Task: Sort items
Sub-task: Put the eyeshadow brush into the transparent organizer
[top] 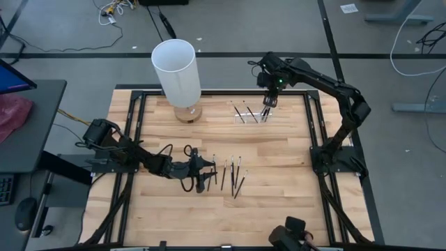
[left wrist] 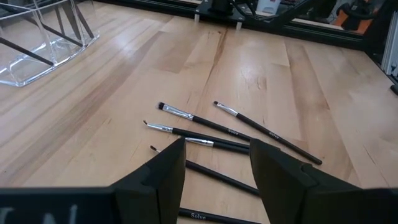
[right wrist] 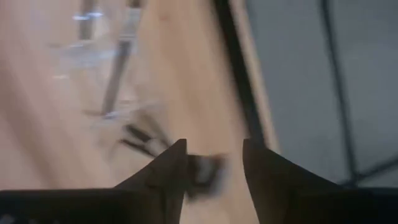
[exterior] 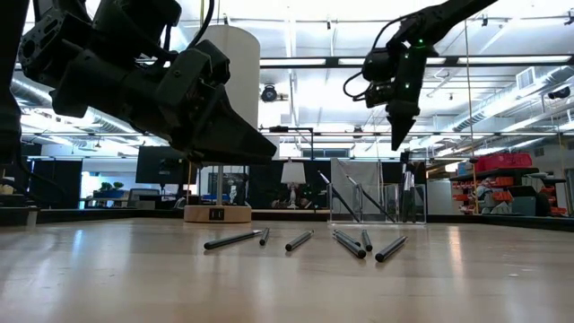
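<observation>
Several thin dark brushes and sticks (top: 231, 174) lie flat and loose on the wooden table (top: 279, 209), near its middle (exterior: 350, 242). My left gripper (top: 208, 176) hovers open just left of them, with the nearest brushes (left wrist: 205, 140) ahead of its fingers. A few more brushes stand leaning inside the small clear holder (top: 245, 113) toward the far edge. My right gripper (top: 267, 107) hangs above the holder's right end, pointing down (exterior: 397, 135), open. A dark blurred shape shows between its fingers in the right wrist view (right wrist: 202, 174); what it is does not show.
A tall white cylinder (top: 178, 70) stands on a round wooden base (top: 187, 113) at the far left of the table, next to the clear holder (exterior: 368, 193). Black frame rails border the table's left and right sides. Bare wood lies near and right of the brushes.
</observation>
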`<state>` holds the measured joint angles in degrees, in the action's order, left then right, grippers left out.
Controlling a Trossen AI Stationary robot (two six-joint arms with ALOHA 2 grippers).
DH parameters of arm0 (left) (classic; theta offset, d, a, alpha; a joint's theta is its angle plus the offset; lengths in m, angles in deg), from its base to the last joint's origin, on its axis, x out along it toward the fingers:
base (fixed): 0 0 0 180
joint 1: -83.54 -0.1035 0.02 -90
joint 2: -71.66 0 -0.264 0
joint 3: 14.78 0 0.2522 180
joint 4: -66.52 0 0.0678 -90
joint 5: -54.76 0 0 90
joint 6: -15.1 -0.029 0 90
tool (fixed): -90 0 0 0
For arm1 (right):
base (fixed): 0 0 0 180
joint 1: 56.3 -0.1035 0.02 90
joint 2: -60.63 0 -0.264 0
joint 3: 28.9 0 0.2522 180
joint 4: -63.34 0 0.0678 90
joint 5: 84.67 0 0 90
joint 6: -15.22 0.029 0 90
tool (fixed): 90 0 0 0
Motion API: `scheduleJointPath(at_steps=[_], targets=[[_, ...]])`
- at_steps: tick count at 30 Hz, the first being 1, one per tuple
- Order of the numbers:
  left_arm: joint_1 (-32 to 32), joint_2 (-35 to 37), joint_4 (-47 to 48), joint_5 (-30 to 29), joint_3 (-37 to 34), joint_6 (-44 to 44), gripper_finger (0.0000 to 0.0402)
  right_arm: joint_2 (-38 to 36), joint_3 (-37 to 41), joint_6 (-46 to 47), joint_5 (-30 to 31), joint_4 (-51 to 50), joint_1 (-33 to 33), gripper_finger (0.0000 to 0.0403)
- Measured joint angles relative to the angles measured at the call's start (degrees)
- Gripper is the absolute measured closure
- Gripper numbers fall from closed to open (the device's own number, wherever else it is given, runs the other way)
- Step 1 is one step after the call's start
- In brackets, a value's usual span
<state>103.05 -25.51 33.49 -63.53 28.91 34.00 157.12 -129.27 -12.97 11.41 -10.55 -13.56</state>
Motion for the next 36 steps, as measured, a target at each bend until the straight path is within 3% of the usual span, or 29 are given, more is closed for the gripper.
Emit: scheduleJointPath(at_steps=[3,6,13,20,25,32,36], targets=[[0.00,0.00,-0.02,0.00,0.00,0.00,0.0220,0.01,0.00,2.31,5.78,1.97,0.00,0.0238],[0.02,0.00,-0.02,-0.37,0.00,0.00,0.0220,0.00,0.00,5.66,6.61,2.70,-0.01,0.0243],[0.02,0.00,-0.04,-0.53,0.00,0.40,0.0220,0.00,0.00,11.87,-4.90,2.19,-4.92,0.0268],[0.00,0.00,-0.02,-0.61,0.00,1.49,0.0220,0.00,0.79,15.63,-7.12,4.93,-20.08,0.0305],[0.58,0.00,0.00,-0.63,0.00,1.46,0.0220,0.00,8.30,19.20,-7.22,15.67,-33.49,0.0329],[2.03,0.00,0.09,-3.17,0.00,0.89,0.0220,0.00,24.04,33.57,-6.48,43.12,-51.55,0.0361],[1.85,0.00,0.11,-3.61,0.00,-0.09,0.0220,0.00,29.67,36.84,-6.10,55.37,-59.97,0.0375]])
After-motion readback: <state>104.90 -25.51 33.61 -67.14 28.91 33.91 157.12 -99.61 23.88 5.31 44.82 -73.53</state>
